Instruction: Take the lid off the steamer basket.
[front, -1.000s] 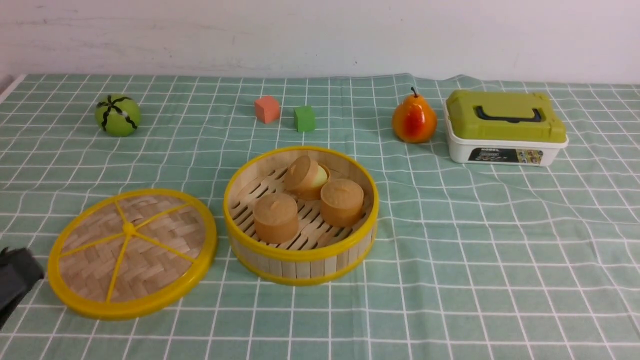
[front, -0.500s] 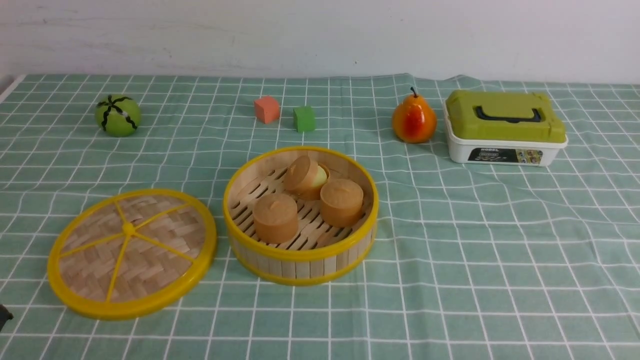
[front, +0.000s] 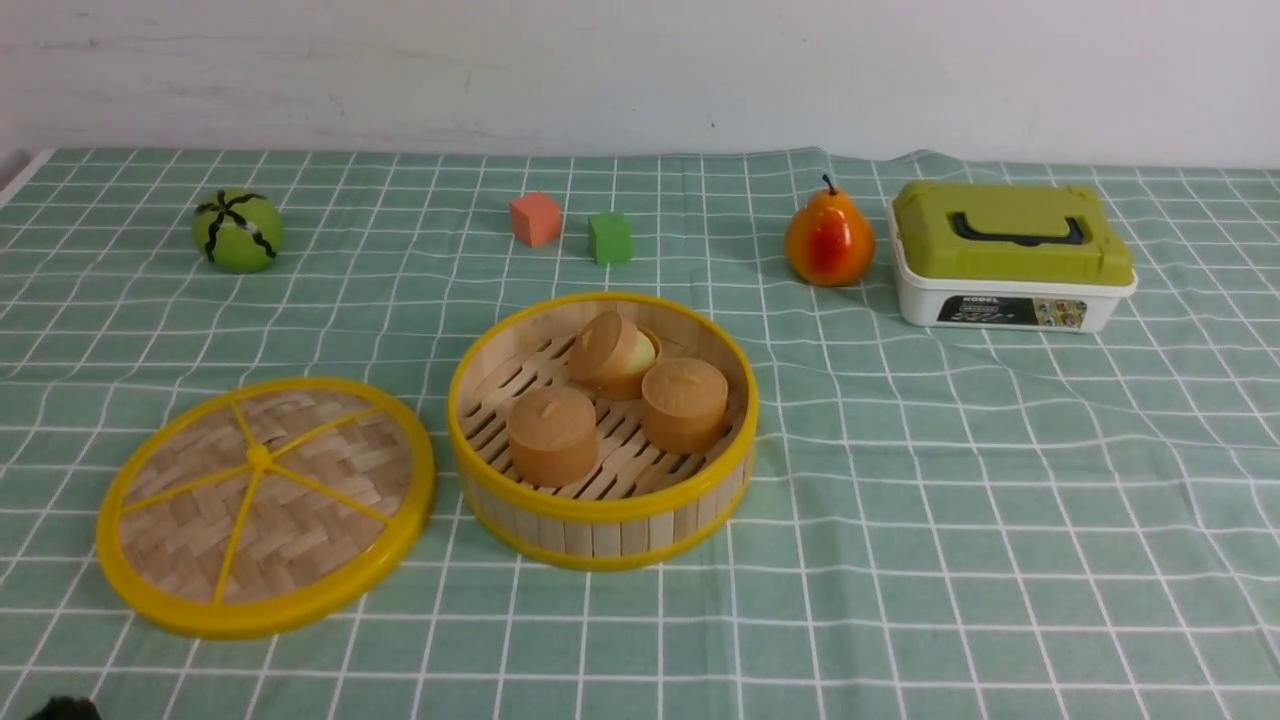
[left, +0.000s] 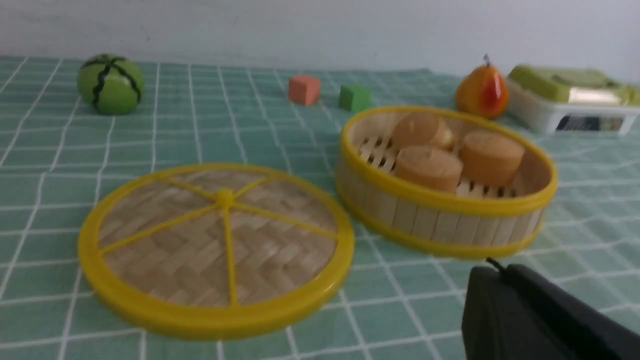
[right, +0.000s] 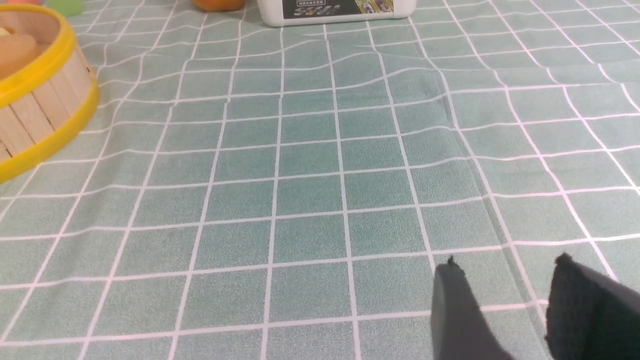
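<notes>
A green cloth with a white grid (front: 900, 480) covers the table, slightly rippled at the far edge and on the right side; a plain off-white wall (front: 640, 70) closes the scene behind it.

At the far left sits a green ball with black stripes (front: 237, 231). Near left, the lid (front: 265, 505) lies flat on the cloth, spokes and knob up, just beside the steamer basket (front: 602, 520) but not on it. At the near left corner of the front view a dark sliver shows the left end effector (left: 505, 300); in its wrist view its dark tip appears as one closed mass, holding nothing, and it is apart from the lid.

The basket stands open in the middle of the table, with three tan round buns (front: 552, 435) on its slatted floor. Beyond it are an orange cube (front: 535, 219) and a green cube (front: 609, 237), side by side.

Further right, at the far side, a pear (front: 829, 240) stands just beside a white box with an olive-green lid (front: 1010, 255).

The right end effector (right: 505, 280) shows only in its wrist view, over bare cloth to the right of the basket, its two dark fingers (right: 455, 310) parted and empty.
</notes>
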